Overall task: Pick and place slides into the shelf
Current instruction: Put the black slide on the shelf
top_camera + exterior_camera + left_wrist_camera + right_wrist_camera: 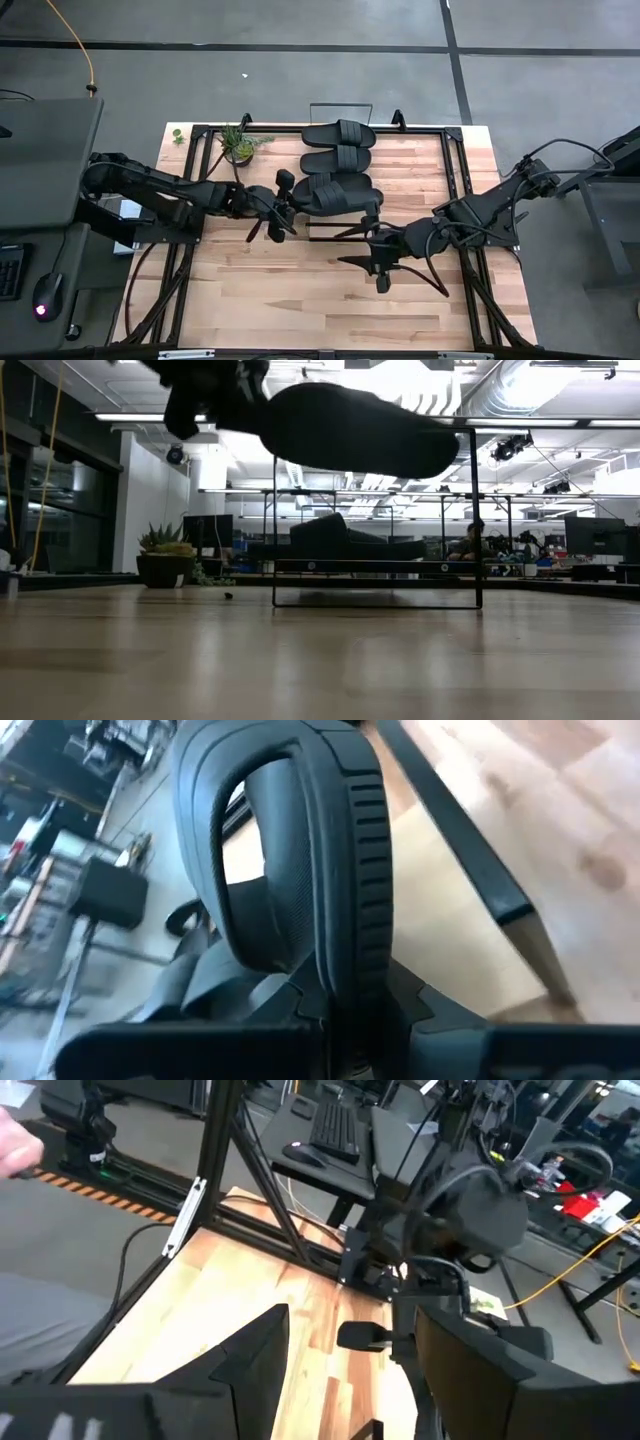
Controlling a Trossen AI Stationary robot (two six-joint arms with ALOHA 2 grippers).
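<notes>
Left gripper (283, 205) fingers pinch slide (335, 194) aloft over shelf (420, 170) – clearing frame for placement; right gripper (382, 262) waits, fingers wide.

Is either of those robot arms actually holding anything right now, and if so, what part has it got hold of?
Yes. The left gripper is shut on a black slide, pinching one end of its sole and holding it up above the shelf. The right gripper is open and holds nothing.

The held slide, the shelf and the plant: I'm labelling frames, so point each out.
held slide (335, 193), high view, strap.
shelf (375, 566), low view, front edge of plank.
plant (238, 143), high view, leaves.
</notes>
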